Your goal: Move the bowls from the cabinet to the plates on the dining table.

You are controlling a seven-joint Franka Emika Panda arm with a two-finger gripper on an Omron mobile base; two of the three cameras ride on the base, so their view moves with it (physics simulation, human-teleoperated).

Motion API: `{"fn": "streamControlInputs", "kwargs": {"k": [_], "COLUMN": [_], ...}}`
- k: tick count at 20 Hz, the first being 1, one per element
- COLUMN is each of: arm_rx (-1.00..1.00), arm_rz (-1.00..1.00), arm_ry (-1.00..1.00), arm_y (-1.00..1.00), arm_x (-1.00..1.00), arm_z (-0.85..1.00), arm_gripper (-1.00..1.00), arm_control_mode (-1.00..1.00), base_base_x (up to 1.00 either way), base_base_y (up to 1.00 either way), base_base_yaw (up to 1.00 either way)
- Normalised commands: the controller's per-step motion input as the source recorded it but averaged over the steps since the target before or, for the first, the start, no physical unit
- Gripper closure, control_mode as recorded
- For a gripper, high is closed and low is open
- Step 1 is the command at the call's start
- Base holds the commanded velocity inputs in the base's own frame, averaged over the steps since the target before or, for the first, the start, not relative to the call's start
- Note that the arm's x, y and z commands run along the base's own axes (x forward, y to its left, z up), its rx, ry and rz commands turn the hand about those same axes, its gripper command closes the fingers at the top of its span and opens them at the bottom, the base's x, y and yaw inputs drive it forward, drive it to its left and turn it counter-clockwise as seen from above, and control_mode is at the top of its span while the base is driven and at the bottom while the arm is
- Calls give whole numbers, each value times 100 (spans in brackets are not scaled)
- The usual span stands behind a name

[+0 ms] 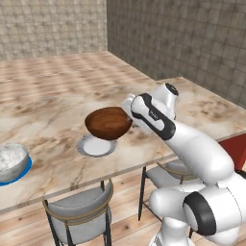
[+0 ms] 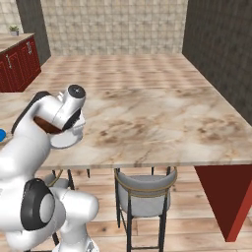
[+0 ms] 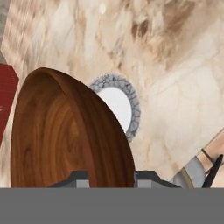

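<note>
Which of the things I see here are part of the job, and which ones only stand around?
Part of the job:
- brown bowl, held in the gripper, above the grey plate
- marbled bowl, sitting on the blue plate
- dining table

Only standing around:
- chairs tucked under the table
- red cabinets at the far left wall

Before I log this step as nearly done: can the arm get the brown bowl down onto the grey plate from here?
Probably yes. The claw holds the brown bowl just above the grey plate, slightly off to one side. Nothing lies on the plate or between the two, so a short lowering move looks free.
</note>
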Motion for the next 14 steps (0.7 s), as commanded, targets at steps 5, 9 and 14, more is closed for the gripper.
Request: {"fn": "streamControlInputs", "kwargs": {"k": [5,9,14], "arm_rx": [0,0,0], "arm_rz": [1,1,0], "arm_ry": [0,0,0], "arm_y": [22,20,15], "arm_x": [19,3,9], "arm_z": [-17,-25,-20], "arm_gripper": [100,100,100], "arm_control_mode": [-100,-100,-100], "base_base_x": [0,0,0], "base_base_y": [0,0,0], "base_base_yaw": [0,0,0]}}
